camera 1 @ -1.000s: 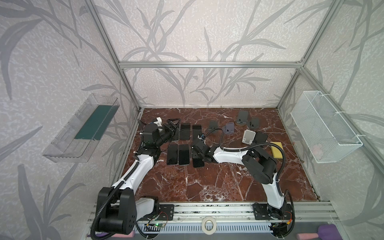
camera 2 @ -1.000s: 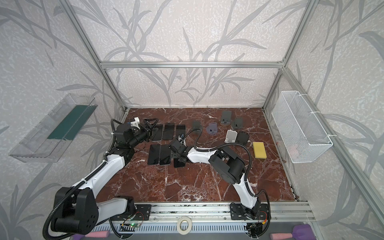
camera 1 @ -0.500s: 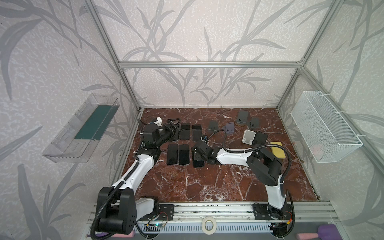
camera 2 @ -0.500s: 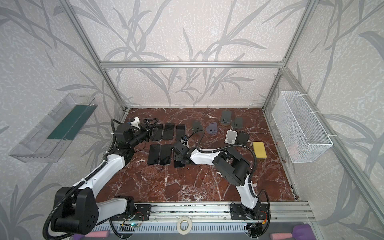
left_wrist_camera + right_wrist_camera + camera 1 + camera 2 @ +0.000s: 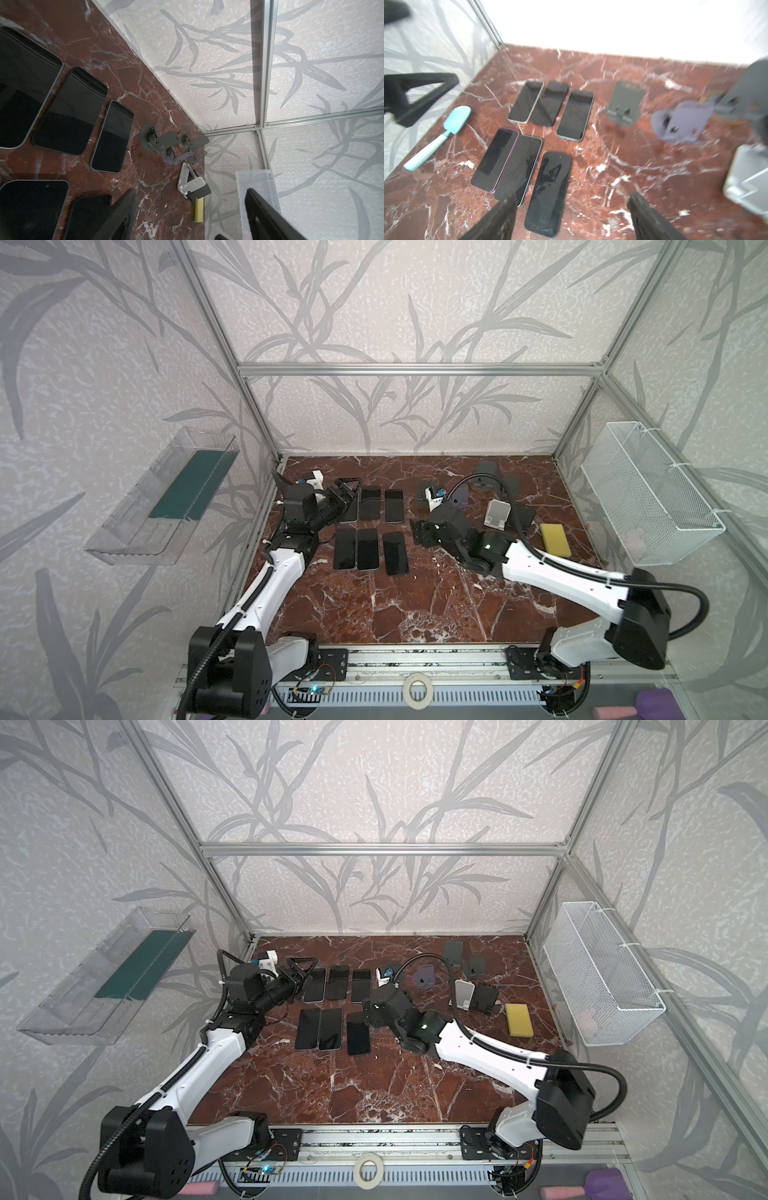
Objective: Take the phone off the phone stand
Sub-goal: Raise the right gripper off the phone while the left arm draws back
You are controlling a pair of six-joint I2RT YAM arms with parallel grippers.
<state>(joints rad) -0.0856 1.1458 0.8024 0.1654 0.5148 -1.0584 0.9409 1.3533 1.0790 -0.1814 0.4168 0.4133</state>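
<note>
Broadly, the left half of the red marble desk (image 5: 415, 605) is taken up by six phones (image 5: 368, 549) laid flat in two rows, clear of any stand. Toward the right rear several grey stands (image 5: 486, 470) are grouped and seen empty. Just beside the white stand (image 5: 496, 512), near the yellow sponge (image 5: 552, 537), a black stand is set upright, likewise empty.

The step in hand is judged to be the right pincer's withdrawal from the last phone, now laid flat in the near row. It would be done well if the jaws were kept open and lifted well clear of the phone. That way the phone is left lying flat and nothing is dragged.

The right pincer (image 5: 572, 196) is rising just to the right of the near row, jaws well apart with nothing between them. The left pincer (image 5: 348, 489) is placed by the far row, moderately open and likewise empty.
</note>
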